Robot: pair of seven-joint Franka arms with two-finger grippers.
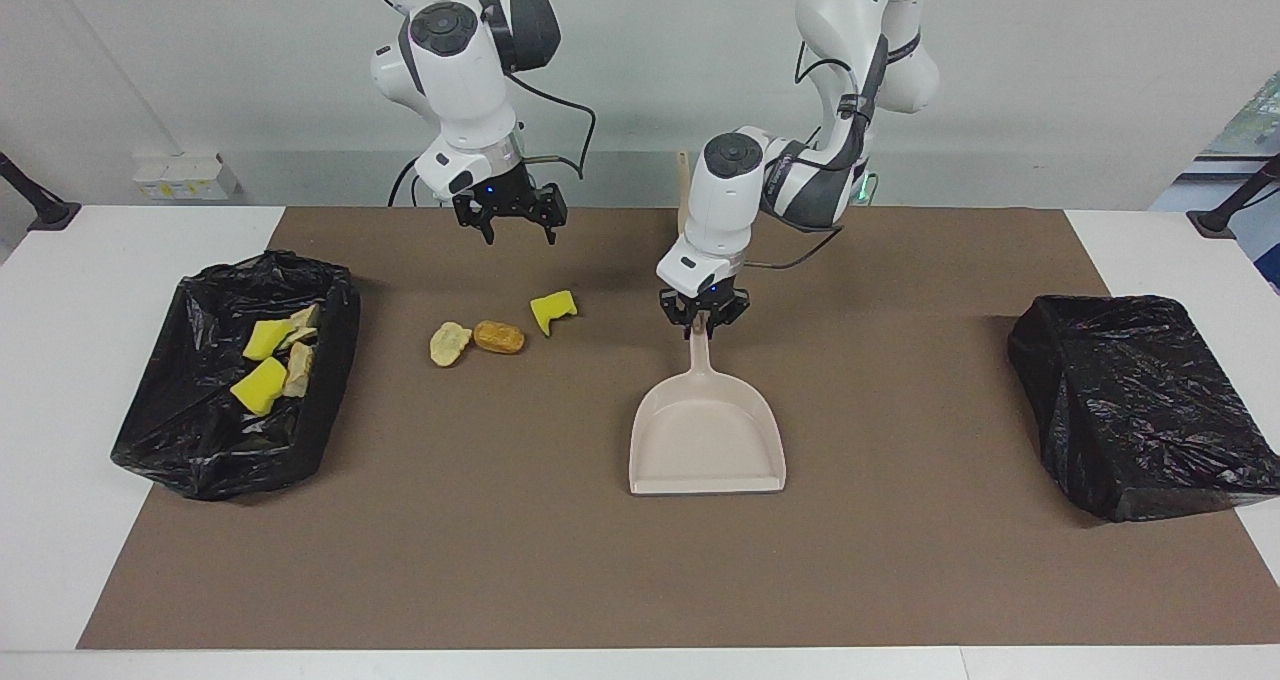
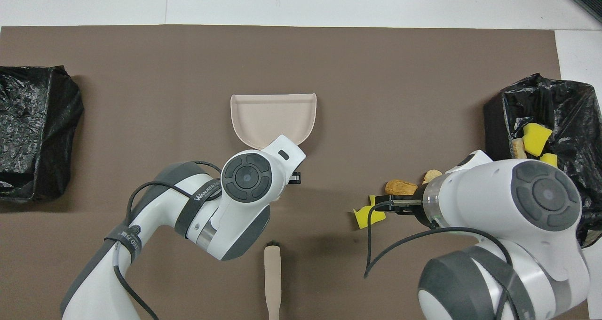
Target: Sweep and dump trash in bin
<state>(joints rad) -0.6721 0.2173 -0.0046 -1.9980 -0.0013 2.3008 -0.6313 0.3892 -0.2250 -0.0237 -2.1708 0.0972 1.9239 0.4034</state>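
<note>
The beige dustpan [image 1: 706, 440] [image 2: 273, 120] lies flat mid-mat, its handle pointing toward the robots. My left gripper [image 1: 703, 317] is shut on the end of that handle. Three pieces of trash lie on the mat toward the right arm's end: a yellow sponge chunk [image 1: 552, 310] [image 2: 366, 216], a brown lump [image 1: 499, 336] [image 2: 401, 187] and a tan lump [image 1: 449, 343] [image 2: 431, 174]. My right gripper [image 1: 517, 232] hangs open in the air over the mat, holding nothing. The bin [image 1: 190, 440] [image 2: 550, 99], lined with a black bag, holds several more scraps.
A beige brush [image 2: 272, 273] [image 1: 682, 185] lies on the mat close to the robots, between the two arms. A second box wrapped in a black bag [image 1: 1140, 400] [image 2: 33, 132] stands at the left arm's end. A brown mat [image 1: 600, 560] covers the white table.
</note>
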